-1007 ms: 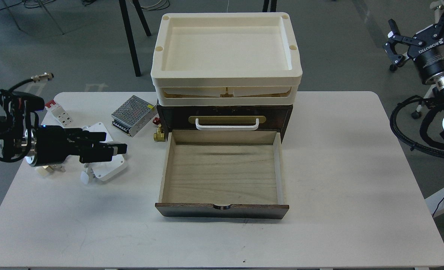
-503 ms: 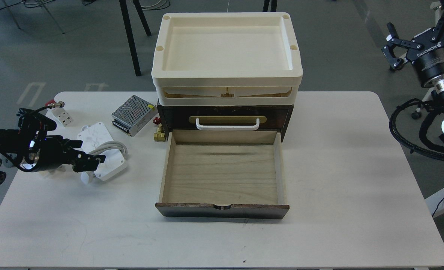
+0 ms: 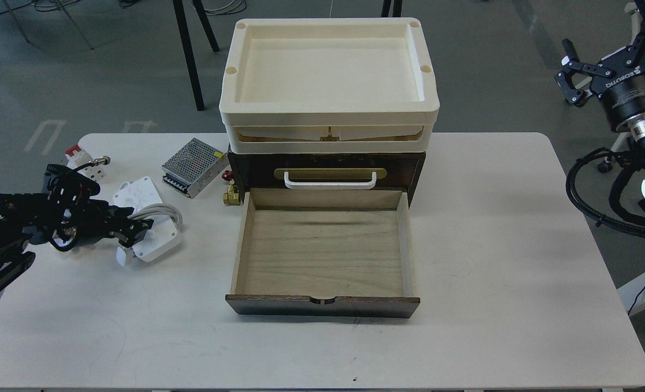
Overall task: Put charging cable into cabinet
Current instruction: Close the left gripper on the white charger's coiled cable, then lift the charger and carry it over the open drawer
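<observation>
The charging cable (image 3: 151,239), a flat white adapter with its white cord coiled on it, lies on the table left of the cabinet, with its plug (image 3: 121,257) at its near-left corner. My left gripper (image 3: 133,231) is low at the adapter's left edge, over the cord; it is dark and I cannot tell its fingers apart. The dark brown cabinet (image 3: 328,163) stands mid-table with its pale-wood drawer (image 3: 322,256) pulled fully open and empty. My right gripper (image 3: 566,73) is open and empty, raised off the table's far right.
A cream plastic tray (image 3: 328,117) sits on top of the cabinet. A perforated grey power-supply box (image 3: 194,166), a brass valve (image 3: 231,196) and a red-and-white breaker (image 3: 85,163) lie behind the cable. The white table (image 3: 518,245) ends just left of my right arm's cables.
My left gripper has dropped from above the adapter, drawn back left and come down low at its left edge. My right gripper has drifted slightly down.
</observation>
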Robot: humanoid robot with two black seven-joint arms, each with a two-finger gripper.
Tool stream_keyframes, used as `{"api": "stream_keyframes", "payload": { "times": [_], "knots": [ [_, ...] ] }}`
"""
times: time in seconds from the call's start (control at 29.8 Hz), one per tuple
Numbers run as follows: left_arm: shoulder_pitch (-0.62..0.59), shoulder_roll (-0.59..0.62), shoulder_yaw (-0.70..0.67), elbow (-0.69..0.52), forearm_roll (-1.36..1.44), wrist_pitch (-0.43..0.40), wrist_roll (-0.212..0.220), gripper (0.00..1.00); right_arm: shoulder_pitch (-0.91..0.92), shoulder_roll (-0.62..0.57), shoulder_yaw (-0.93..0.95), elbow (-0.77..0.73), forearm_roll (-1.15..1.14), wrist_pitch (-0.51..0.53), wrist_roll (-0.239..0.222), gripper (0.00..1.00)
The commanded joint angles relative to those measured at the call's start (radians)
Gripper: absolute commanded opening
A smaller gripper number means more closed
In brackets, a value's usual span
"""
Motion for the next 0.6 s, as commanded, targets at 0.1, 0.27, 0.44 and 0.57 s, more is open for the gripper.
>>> {"api": "stream_keyframes", "payload": {
  "times": [0.1, 0.27, 0.44, 0.57],
  "knots": [
    [0.001, 0.006, 0.008, -0.010, 0.000, 0.022, 0.000, 0.04, -0.007, 0.000, 0.001, 0.000, 0.002, 0.000, 0.001, 1.00],
    [0.000, 0.024, 0.005, -0.045, 0.000, 0.025, 0.000, 0.00, -0.014, 0.000, 0.001, 0.000, 0.002, 0.000, 0.001, 1.00],
    [-0.023, 0.191, -0.006, -0.288, -0.003, 0.024, 0.000, 0.00, -0.015, 0.000, 0.001, -0.002, 0.000, 0.000, 0.001, 1.00],
    [-0.087, 0.421, -0.015, -0.610, -0.011, -0.033, 0.000, 0.00, -0.015, 0.000, 0.003, -0.006, 0.000, 0.000, 0.001, 1.00]
  ]
}}
